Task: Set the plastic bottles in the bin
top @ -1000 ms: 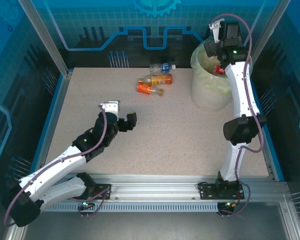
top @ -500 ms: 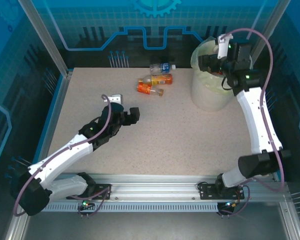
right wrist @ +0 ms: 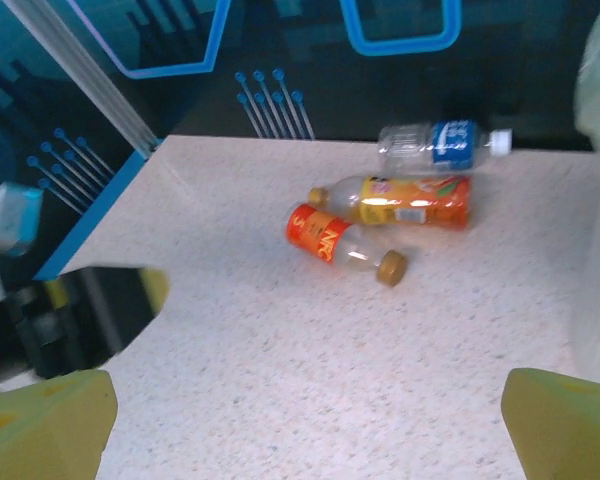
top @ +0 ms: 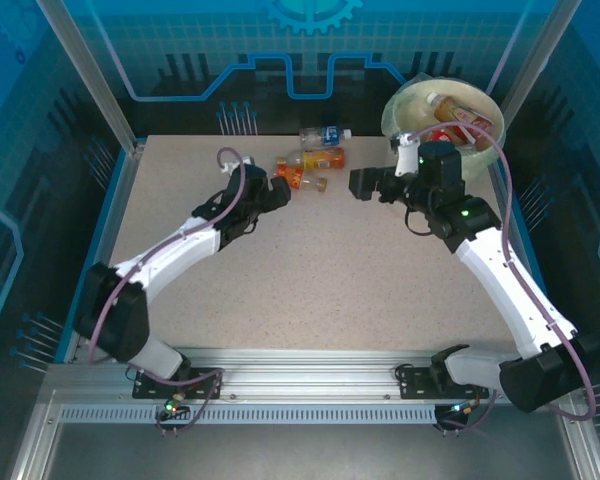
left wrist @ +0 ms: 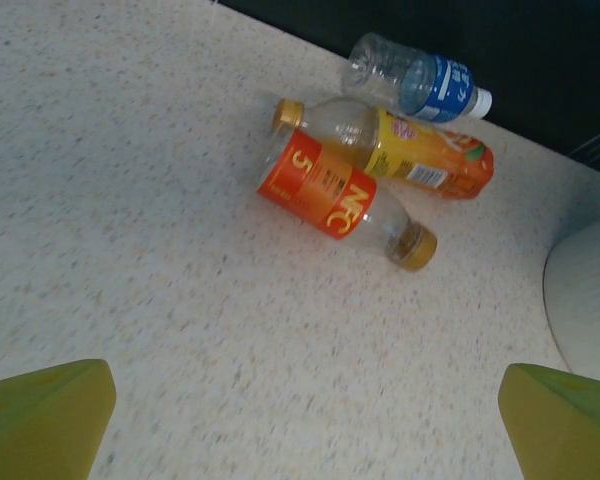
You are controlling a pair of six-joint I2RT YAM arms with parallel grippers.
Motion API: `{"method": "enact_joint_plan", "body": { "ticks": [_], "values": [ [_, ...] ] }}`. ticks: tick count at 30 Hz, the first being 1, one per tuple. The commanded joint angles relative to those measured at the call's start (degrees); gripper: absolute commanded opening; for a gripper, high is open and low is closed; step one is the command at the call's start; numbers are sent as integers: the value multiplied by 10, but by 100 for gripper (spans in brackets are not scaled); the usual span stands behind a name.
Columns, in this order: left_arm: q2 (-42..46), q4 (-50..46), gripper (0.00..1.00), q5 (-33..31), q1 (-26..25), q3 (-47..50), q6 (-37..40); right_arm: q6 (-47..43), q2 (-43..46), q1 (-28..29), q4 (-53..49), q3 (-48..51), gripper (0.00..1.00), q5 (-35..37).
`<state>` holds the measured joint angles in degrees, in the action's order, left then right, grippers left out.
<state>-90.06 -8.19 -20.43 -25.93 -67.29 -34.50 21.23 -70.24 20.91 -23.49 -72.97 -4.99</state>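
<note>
Speckled beige stone-look counter (top: pixel 330 290), blue trim down L and R edges, alu rail along the near edge w/ both arm bases bolted on. Room: blue see-through panels w/ circuit-pattern print all round, alu frame posts at the back corners. Three plastic bottles lie on their sides in a tight cluster at back-centre. The blue-label bottle (top: pixel 325 134) (clear) is farthest back, the amber bottle (top: pixel 315 159) w/ orange-yellow label sits just in front, touching the red-label bottle (top: pixel 298 179) nearest the arms. Bin (top: pixel 392 112) stands at the back-R corner, bag-lined, w/ more bottles inside (top: pixel 450 130). L fingers (top: pixel 277 190) are spread wide, nothing btwn them, near the red-label bottle but short of it. R fingers (top: pixel 365 185) are also wide apart and empty, in front of the bin, pointing L toward the cluster.
</note>
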Motion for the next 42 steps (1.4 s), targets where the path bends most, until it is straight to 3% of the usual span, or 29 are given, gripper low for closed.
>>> {"method": "enact_joint_plan", "body": {
  "ticks": [1,8,15,23,26,33,42],
  "values": [
    [-64,80,99,-1,14,-48,22,43,19,24,54,21,100,2],
    [-239,90,99,6,50,-240,63,43,16,40,33,14,100,25],
    [-411,6,99,89,67,-487,120,32,26,42,-4,10,100,43],
    [-562,-78,99,184,88,-674,198,24,53,44,-31,15,100,59],
    [-576,-98,99,218,105,-686,220,17,61,44,-45,12,100,71],
    [-580,-163,99,383,138,-673,255,13,71,44,-46,10,100,82],
    [-481,-90,97,398,137,-479,287,10,82,45,-58,4,100,94]
  ]
}}
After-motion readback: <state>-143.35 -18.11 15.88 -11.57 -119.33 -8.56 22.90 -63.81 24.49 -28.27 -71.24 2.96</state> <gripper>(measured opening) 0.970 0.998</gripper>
